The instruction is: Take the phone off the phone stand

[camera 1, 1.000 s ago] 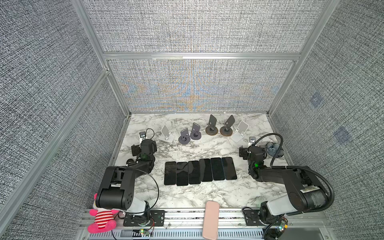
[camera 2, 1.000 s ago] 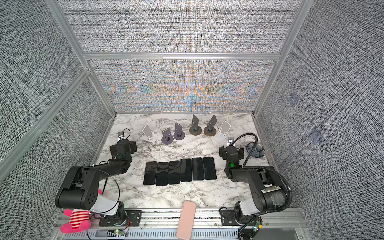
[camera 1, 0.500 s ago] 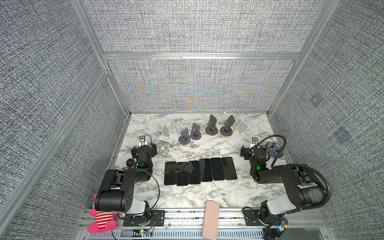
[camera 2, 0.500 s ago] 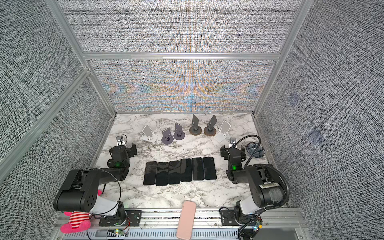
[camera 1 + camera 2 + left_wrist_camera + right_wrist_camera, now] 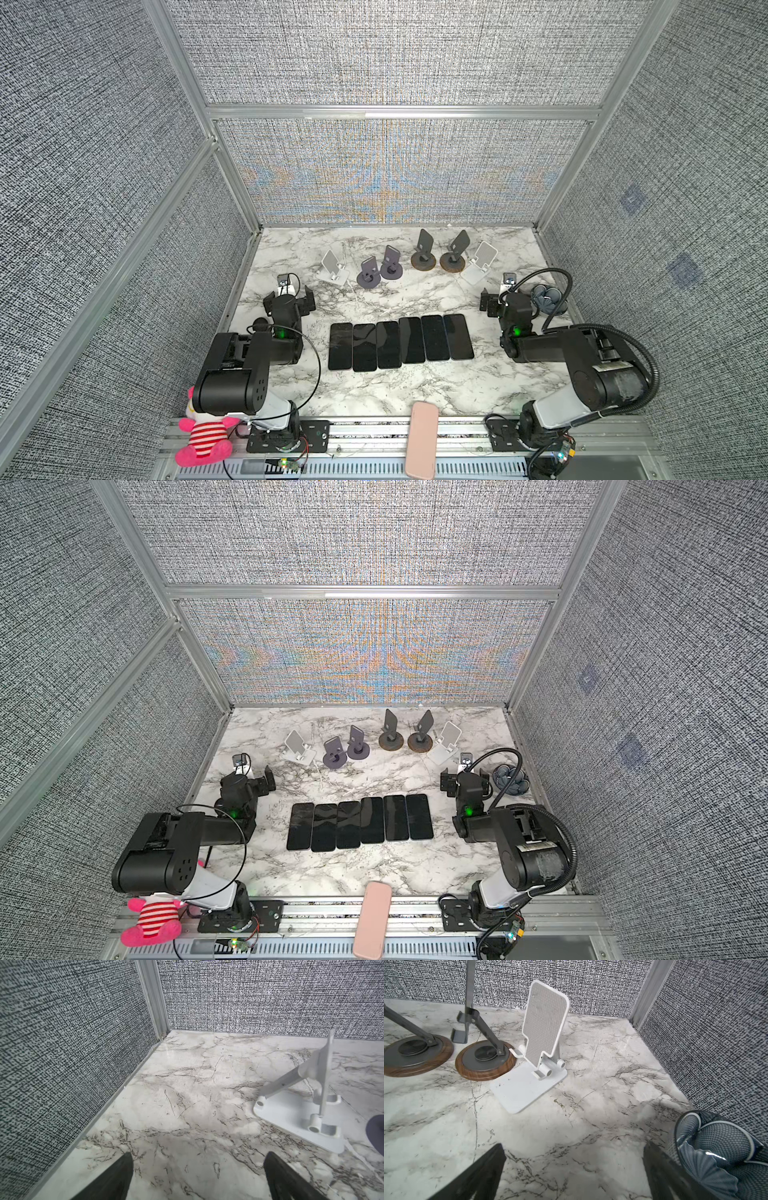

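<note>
Several black phones lie flat, side by side, in a row at the middle of the marble table. Along the back stand several phone stands, none with a phone on it: a white phone stand at the left, two purple ones, two with round wooden bases, and a white one at the right. My left gripper is open and empty left of the row. My right gripper is open and empty right of it.
A blue patterned object sits against the right wall, close beside my right gripper. A pink flat object lies on the front rail and a pink plush toy sits by the left arm's base. Fabric walls enclose three sides.
Both arms have moved only slightly and their wrists now point forward and a little down. The jaws stayed open. The phones and stands have not moved.
</note>
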Available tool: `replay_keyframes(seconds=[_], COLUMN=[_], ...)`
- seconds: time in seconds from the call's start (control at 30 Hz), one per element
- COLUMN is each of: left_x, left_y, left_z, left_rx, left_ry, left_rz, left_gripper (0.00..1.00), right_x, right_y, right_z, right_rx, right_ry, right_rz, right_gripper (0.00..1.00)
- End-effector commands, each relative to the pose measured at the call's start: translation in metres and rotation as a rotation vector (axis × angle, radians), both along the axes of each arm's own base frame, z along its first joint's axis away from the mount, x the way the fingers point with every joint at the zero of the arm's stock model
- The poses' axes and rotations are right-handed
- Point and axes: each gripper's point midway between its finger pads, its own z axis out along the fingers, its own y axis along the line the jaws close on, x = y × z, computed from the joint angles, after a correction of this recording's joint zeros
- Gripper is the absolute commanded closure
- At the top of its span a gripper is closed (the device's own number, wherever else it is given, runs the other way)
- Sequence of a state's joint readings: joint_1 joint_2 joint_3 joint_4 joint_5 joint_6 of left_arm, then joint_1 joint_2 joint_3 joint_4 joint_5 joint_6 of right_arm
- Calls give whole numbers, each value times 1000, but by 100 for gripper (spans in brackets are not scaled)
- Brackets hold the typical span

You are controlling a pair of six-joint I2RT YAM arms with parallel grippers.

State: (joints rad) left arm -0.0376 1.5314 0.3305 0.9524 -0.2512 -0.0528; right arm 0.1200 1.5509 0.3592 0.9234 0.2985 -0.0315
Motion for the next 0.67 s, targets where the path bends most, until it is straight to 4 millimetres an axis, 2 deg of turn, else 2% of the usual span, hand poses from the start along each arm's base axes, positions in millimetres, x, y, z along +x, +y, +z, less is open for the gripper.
replay_keyframes(seconds=[0.0,0.63], left_x=[4,4], left_y=[-3,-3], left_z=[8,8], left_rx=[2,2], left_ry=[-34,-32], left_rz=[-16,-16], left_gripper=[1,1], right_x=[2,4], right_y=[0,-2], right_z=[5,4], right_rx=[10,26], right_ry=[-24,-16], right_rz=[-4,-1], right_gripper=[1,1])
